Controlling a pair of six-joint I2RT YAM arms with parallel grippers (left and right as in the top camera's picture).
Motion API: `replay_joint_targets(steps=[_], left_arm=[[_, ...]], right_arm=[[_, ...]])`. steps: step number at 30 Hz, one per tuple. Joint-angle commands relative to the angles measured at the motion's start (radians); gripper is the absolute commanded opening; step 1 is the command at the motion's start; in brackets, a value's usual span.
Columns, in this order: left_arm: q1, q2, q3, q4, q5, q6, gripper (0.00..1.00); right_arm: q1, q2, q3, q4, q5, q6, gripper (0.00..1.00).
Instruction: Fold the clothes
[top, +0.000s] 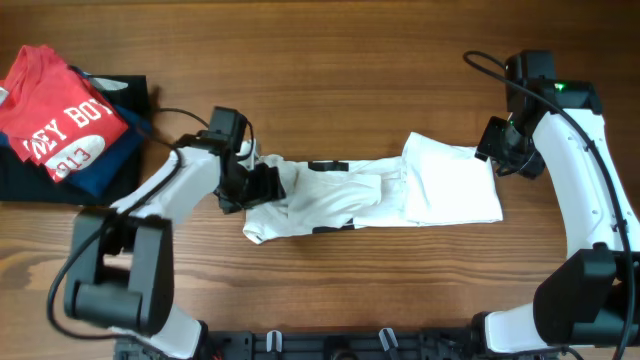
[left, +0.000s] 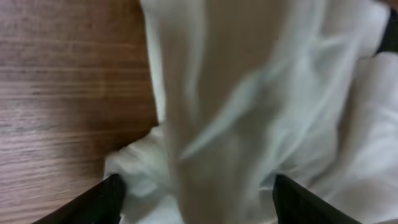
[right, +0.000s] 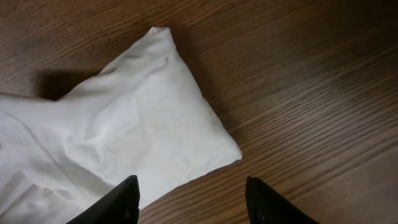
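Left wrist: blurred T-shirt (left: 249, 93) (hand (left: 199, 183) mostly cropped)

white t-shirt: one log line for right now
shirt: white T-shirt long band, right end folded over | left claw: open over left end | right claw: open by right edge | fold: unfinished

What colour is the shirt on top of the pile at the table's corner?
The top shirt is red with white lettering; the overhead view shows it best.
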Motion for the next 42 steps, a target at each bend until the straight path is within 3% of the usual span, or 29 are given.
replay_joint_targets(steps=[1,6,9,10,13,22,30,36,42], left_arm=[[-0.023,0.08,-0.013,0.014,-0.019,0.028,0.78],[-0.063,0.116,-0.013,0.02,0.044,0.028,0.71],[-0.093,0.112,-0.013,0.021,0.076,0.029,0.36],[-0.096,0.112,-0.013,0.02,0.076,0.028,0.19],[-0.077,0.1,-0.012,0.019,0.072,0.029,0.05],[0.183,-0.018,0.098,-0.134,-0.153,0.028,0.04],[0.415,-0.046,0.275,-0.263,-0.159,0.012,0.04],[0.39,-0.058,0.402,-0.418,-0.077,-0.002,0.04],[0.235,-0.114,0.453,-0.465,0.002,-0.017,0.04]], right_arm=[[-0.001,-0.005,-0.001,-0.007,-0.001,-0.01,0.56],[-0.001,-0.005,-0.001,-0.008,-0.001,-0.01,0.56],[-0.001,-0.005,-0.001,-0.011,-0.002,-0.01,0.56],[-0.001,-0.005,-0.001,-0.011,-0.002,-0.01,0.56],[-0.001,-0.005,-0.001,-0.014,-0.001,-0.01,0.56],[-0.001,-0.005,-0.001,-0.021,-0.001,-0.01,0.55],[-0.001,-0.005,-0.001,-0.023,-0.001,-0.021,0.56],[-0.001,-0.005,-0.001,-0.026,-0.001,-0.035,0.55],[-0.001,-0.005,-0.001,-0.042,-0.001,-0.036,0.56]])
